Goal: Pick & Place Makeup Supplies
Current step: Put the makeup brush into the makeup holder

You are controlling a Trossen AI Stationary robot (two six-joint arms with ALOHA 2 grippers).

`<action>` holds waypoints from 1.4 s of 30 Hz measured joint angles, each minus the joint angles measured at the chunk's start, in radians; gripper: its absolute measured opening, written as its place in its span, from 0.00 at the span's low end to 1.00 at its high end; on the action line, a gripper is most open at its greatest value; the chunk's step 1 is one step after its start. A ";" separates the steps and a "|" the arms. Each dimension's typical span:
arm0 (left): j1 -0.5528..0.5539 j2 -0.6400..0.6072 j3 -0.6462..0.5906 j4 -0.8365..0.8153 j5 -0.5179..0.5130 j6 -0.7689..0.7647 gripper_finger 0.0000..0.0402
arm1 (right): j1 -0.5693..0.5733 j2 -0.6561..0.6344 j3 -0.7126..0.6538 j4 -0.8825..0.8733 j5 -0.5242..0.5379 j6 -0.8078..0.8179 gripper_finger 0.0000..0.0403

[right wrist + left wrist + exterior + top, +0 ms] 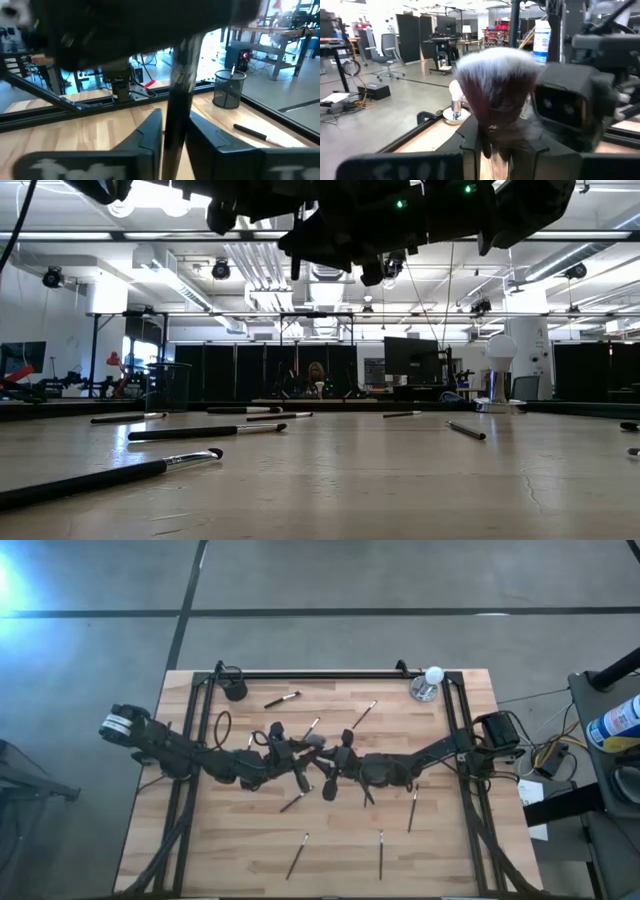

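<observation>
Wood-plank table [240,840], pale butcher-block grain, ringed by a black metal frame. Both arms meet mid-table, raised above the surface.

Left gripper [495,150]: matte black fingers closed on the fluffy brush [496,85]. Its dense round head, dark at the root and white-frosted at the tips, fans out just past the fingertips; the handle runs down between them. From above, the same head shows as a grey tuft between the two grippers.

Right gripper [176,137]: angular dark fingers [150,132] flank a glossy dark handle that stands upright between them. Pads look to touch it on both sides; it seems to be the same brush, held from the opposite end, though I can't be sure.

Other makeup brushes [282,699] lie scattered flat and well apart from the fingers: thin dark handles, silvery ferrules, small tips. At table level one brush [205,432] shows a shiny ferrule.

Black mesh cup [228,89], cylindrical, stands at a far corner beyond the right fingers. White ball on a silver base [454,102] sits at the other far corner, beyond the left fingers.

Blurred raised lettering on both gripper bodies, unreadable. A bottle with a blue label stands off-table, text illegible.
</observation>
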 joint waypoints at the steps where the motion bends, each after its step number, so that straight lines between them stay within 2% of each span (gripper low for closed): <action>1: 0.001 0.000 0.004 0.000 -0.008 0.006 0.16 | 0.000 0.000 0.000 -0.005 -0.001 0.001 0.21; 5: 0.001 -0.007 0.008 0.008 -0.034 0.025 0.16 | 0.001 0.000 -0.001 -0.009 -0.003 0.008 0.30; 10: 0.005 -0.034 0.006 0.001 -0.076 0.062 0.16 | 0.001 0.000 -0.001 -0.032 -0.002 0.009 0.36; 14: 0.022 -0.073 0.005 -0.010 -0.152 0.110 0.16 | 0.003 0.002 -0.002 -0.079 -0.003 0.009 0.38; 19: 0.089 -0.141 -0.037 -0.069 -0.188 0.115 0.16 | 0.001 0.002 -0.002 -0.135 0.003 0.009 0.37; 22: 0.177 -0.201 -0.100 -0.074 -0.195 0.100 0.16 | 0.010 0.002 -0.007 -0.145 0.004 0.013 0.33; 27: 0.391 -0.308 -0.204 -0.087 -0.176 0.063 0.16 | 0.025 0.002 -0.023 -0.144 0.006 0.007 0.25; 31: 0.590 -0.367 -0.268 -0.115 -0.072 -0.013 0.16 | 0.030 0.002 -0.029 -0.142 0.006 0.001 0.16; 35: 0.794 -0.374 -0.305 -0.116 0.038 -0.094 0.16 | 0.030 0.002 -0.030 -0.141 0.007 -0.018 0.09; 39: 0.948 -0.350 -0.315 -0.114 0.068 -0.111 0.16 | 0.033 0.002 -0.032 -0.141 0.007 -0.025 0.04; 42: 1.022 -0.325 -0.318 -0.066 0.072 -0.101 0.16 | 0.034 0.002 -0.032 -0.141 0.006 -0.026 0.02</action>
